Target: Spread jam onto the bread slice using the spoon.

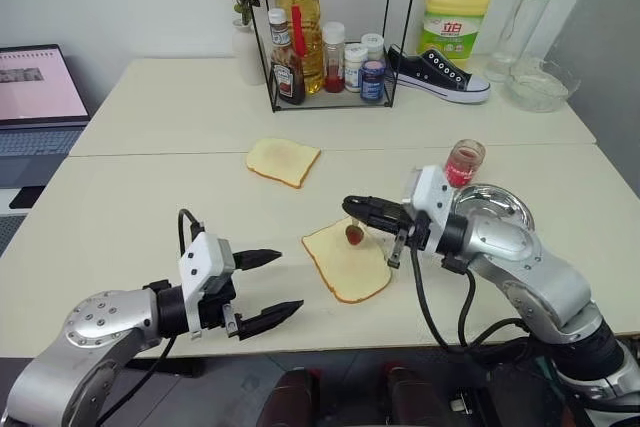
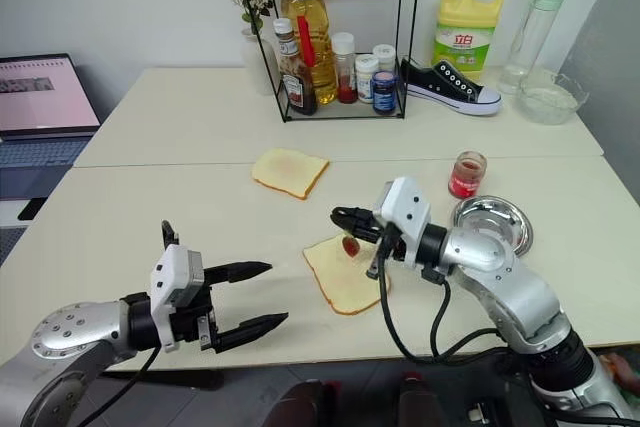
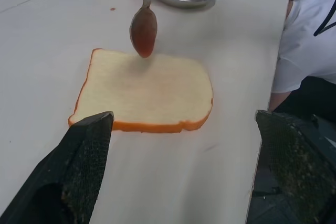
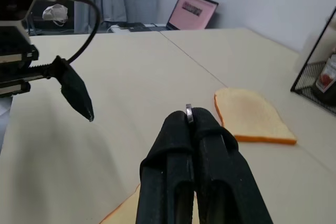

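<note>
**Q:** Two grippers are in the foreground; how is each posed?

**A:** Left gripper (image 1: 262, 289): nearest the table (image 1: 130, 217) edge, forearm roughly level, pointing toward the bread slice (image 1: 346, 261). Its two black fingers (image 1: 268, 317) are spread wide with nothing between them. Right gripper (image 1: 356, 209): just beyond, arm bent in from the right side, wrist turned so the fingers point level toward the robot's left. They are pressed together on the handle of the spoon (image 3: 144, 24), whose metal end (image 4: 188, 113) pokes out between the fingertips.

**Q:** Where is the spoon relative to the slice?

**A:** It hangs bowl-down over the slice's far edge, coated with red-brown jam (image 1: 354, 234). Whether the tip touches the bread cannot be told. The slice lies flat on the table between the two grippers, and its surface looks bare.

**Q:** What lies farther back?

**A:** Behind the right arm: a steel plate (image 1: 505, 200), with the jar (image 1: 465, 161) just beyond it. A second slice (image 1: 283, 160) lies mid-table, well apart from the first. At the far edge: a wire rack (image 1: 330, 27) of bottles, a black shoe (image 1: 437, 75), a yellow detergent jug (image 1: 456, 7) and a glass bowl (image 1: 540, 85). A laptop (image 1: 38, 97) sits off the far left.
</note>
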Robot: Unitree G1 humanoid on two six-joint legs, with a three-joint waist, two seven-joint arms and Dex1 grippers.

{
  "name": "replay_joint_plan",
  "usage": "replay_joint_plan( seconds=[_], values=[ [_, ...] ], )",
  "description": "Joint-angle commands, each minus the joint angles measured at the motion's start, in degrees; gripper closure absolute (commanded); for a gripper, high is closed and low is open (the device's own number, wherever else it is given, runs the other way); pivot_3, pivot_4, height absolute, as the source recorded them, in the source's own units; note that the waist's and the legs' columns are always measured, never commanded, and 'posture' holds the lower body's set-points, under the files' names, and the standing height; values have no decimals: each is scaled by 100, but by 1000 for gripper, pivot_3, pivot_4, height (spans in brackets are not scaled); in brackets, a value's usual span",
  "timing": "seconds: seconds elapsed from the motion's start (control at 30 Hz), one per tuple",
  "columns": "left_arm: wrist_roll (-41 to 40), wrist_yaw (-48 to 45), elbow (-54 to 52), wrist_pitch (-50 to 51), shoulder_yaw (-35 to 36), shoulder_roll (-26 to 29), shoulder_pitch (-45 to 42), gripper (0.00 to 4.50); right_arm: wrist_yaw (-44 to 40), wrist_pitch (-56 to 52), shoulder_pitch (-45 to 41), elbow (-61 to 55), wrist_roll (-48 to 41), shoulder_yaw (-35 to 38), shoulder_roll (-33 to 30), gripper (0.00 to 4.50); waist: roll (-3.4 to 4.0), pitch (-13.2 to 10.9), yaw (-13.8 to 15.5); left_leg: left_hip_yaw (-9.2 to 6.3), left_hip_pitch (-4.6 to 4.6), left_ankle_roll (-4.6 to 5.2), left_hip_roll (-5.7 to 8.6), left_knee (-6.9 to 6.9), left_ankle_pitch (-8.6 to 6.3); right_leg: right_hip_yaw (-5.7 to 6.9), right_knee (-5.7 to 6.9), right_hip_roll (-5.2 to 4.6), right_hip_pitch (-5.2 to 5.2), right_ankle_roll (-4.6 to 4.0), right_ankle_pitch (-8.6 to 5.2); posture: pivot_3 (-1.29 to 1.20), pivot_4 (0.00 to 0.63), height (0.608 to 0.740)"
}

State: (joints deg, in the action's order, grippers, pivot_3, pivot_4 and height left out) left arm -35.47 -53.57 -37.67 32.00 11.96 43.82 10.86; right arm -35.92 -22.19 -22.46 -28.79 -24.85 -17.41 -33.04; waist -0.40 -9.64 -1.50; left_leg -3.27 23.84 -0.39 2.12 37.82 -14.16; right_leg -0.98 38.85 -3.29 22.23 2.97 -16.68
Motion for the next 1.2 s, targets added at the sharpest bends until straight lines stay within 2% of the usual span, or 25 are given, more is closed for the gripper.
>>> replay_joint_plan(
  seconds=[0.03, 0.33, 0.73, 0.83, 1.2],
  values=[
    [-90, -89, -113, -55, -17, 114, -12, 0, -330, 607, 44, -175, 418, -78, 31, 4476, -1, 0, 0, 0, 0, 0, 0, 0, 0, 0, 0, 0, 0, 0, 0, 0, 150, 740],
    [-233, -83, -144, 73, -39, 165, -97, 0, -1148, 1909, 209, -6, 766, 56, 46, 4476, -2, -1, 1, -3, -1, -1, 0, 1, 0, 0, 0, -5, -1, 0, 0, 0, 150, 740],
    [-211, -115, -19, 9, -18, 168, -89, 0, -1389, 2273, 233, 172, 981, 43, 133, 4476, -3, -1, 1, -4, -2, -1, 0, 1, 0, 0, 1, -6, -2, 0, 0, 0, 150, 740],
    [-164, -161, 48, -63, -7, 170, -46, 0, -905, 1007, 223, 145, 286, 338, 366, 4476, -5, -1, 1, -5, -3, -2, 0, 1, 1, -2, 1, -7, -3, -1, 0, 0, 150, 740],
    [-96, -146, 107, -156, -17, 174, -24, 0, -157, -936, -21, 583, -913, 1248, 951, 4476, -5, -1, 3, -7, -2, -2, 2, 0, 0, -2, 3, -14, -2, -2, 1, 0, 150, 740]
  ],
)
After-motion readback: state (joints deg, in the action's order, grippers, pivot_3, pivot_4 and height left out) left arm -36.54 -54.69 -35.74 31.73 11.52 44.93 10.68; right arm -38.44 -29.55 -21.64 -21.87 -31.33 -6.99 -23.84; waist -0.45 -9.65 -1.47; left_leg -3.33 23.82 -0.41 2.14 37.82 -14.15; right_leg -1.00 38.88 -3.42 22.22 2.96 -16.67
